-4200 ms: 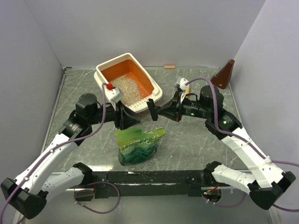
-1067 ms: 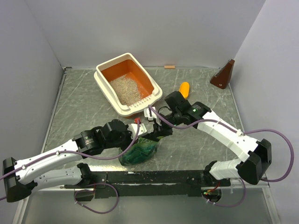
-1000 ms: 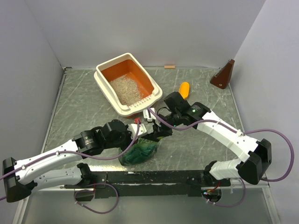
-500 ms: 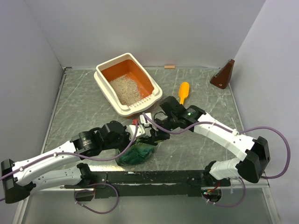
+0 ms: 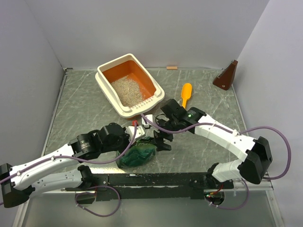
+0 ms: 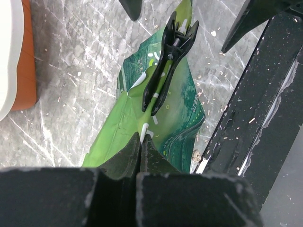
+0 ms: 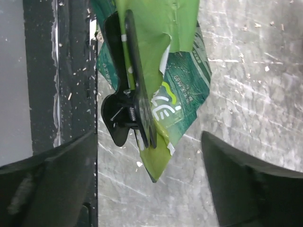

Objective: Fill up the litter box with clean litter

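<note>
The litter box [image 5: 105, 77] stands at the back of the table, with a heap of clean litter [image 5: 127, 91] on its orange floor. Its white rim and orange wall [image 6: 27, 52] also show at the left wrist view's edge. In front lies the crinkled green bag [image 5: 136, 156]. My left gripper [image 6: 140, 142] is shut on the bag's [image 6: 184, 109] folded top edge. A black spring clip [image 6: 166, 64] is clamped on that edge. My right gripper [image 7: 149, 189] stands open just off the clip [image 7: 127, 111], its fingers [image 7: 246, 184] wide on either side and touching nothing.
A yellow-orange scoop [image 5: 186, 93] lies right of the litter box. A brown wedge-shaped object [image 5: 226, 75] stands at the back right, and a small wooden block [image 5: 172, 68] lies by the back wall. The black base rail [image 5: 151, 179] runs along the near edge, close to the bag.
My right gripper has opened and let go of the black clip, which stays clamped on the bag. The left gripper has closed on the bag's top edge, now slightly lower and nearer.
</note>
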Motion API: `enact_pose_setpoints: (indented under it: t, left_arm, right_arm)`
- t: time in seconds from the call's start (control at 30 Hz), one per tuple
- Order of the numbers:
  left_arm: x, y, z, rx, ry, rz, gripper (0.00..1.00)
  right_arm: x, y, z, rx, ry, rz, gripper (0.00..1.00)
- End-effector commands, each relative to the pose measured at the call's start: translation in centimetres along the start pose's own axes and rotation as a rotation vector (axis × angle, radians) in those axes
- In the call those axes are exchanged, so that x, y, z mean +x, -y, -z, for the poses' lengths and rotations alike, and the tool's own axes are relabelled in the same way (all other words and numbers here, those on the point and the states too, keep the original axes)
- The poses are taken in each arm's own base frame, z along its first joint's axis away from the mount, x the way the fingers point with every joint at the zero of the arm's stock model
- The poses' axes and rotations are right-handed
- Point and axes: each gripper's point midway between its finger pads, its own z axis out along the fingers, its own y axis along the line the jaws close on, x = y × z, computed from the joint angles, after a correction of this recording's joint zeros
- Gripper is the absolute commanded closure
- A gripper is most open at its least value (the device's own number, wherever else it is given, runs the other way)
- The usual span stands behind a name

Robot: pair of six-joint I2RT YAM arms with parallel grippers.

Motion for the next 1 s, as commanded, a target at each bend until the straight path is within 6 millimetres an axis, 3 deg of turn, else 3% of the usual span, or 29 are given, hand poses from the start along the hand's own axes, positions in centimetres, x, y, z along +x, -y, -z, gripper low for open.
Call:
enact_pose_setpoints:
  t: [0.0, 0.17, 0.27, 0.4, 0.5, 0.6, 0.63, 0.87, 0.97]
  left_arm:
    - [-3.0, -0.8, 0.7, -0.043, 0.114, 0.013, 0.99]
    - [-3.9, -1.0, 1.0, -0.051, 0.132, 0.027, 0.98]
    - [-5.5, -1.1, 1.8, -0.058, 0.175, 0.041, 0.85]
    - [-8.4, -0.8, 3.9, -0.033, 0.264, 0.046, 0.62]
    - [-10.4, -0.7, 5.5, -0.022, 0.317, 0.085, 0.34]
    - [-12.1, -1.7, 6.7, -0.075, 0.359, 0.122, 0.05]
    - [-12.6, -2.6, 7.0, -0.12, 0.372, 0.139, 0.01]
    - [-15.5, -6.6, 7.6, -0.339, 0.43, 0.204, 0.01]
    - [-16.8, -8.1, 7.5, -0.427, 0.471, 0.265, 0.01]
  right_arm:
    - [-1.4, 0.8, 2.0, 0.107, 0.047, 0.02, 0.0]
    - [-3.8, 2.0, 4.8, 0.25, 0.147, 0.006, 0.0]
    - [-5.1, 2.9, 6.5, 0.328, 0.189, -0.055, 0.0]
    - [-7.0, 5.2, 10.2, 0.452, 0.284, -0.257, 0.0]
    - [-7.6, 6.4, 12.5, 0.509, 0.338, -0.375, 0.0]
    - [-8.3, 6.8, 13.6, 0.529, 0.374, -0.386, 0.0]
    - [-8.7, 7.0, 14.0, 0.54, 0.398, -0.382, 0.0]
    - [-9.6, 11.0, 18.4, 0.835, 0.598, -0.598, 0.0]
    - [-9.5, 11.7, 18.9, 0.878, 0.613, -0.644, 0.0]
